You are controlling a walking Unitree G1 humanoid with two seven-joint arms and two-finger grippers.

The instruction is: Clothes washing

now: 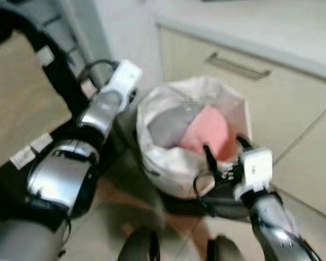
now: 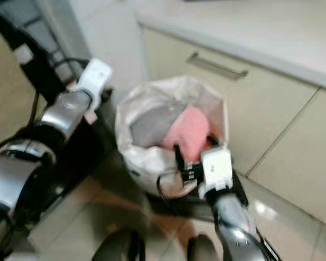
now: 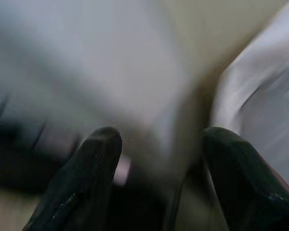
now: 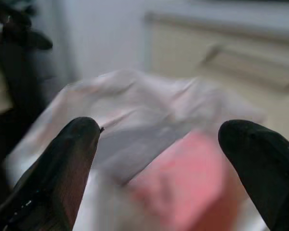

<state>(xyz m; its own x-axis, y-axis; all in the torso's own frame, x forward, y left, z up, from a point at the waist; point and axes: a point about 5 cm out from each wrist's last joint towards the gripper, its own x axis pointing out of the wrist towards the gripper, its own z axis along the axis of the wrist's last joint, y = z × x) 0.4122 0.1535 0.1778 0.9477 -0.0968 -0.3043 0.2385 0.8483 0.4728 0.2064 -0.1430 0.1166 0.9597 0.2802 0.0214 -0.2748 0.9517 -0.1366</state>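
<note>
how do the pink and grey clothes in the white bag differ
Colour: the pink garment is bright salmon, the grey garment dull and pale.
Place: the pink one lies on the robot's right side of the white laundry bag, next to the open right gripper; the grey one lies on the left side.
Height: the pink one bulges up in a mound; the grey one sits lower and flatter.
Both are bunched inside the same bag.

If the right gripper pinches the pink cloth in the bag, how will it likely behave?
The pink cloth looks soft and bunched, so it would probably drape limply. It lies against a grey cloth, which may drag along. The white bag looks thin and may shift.
</note>
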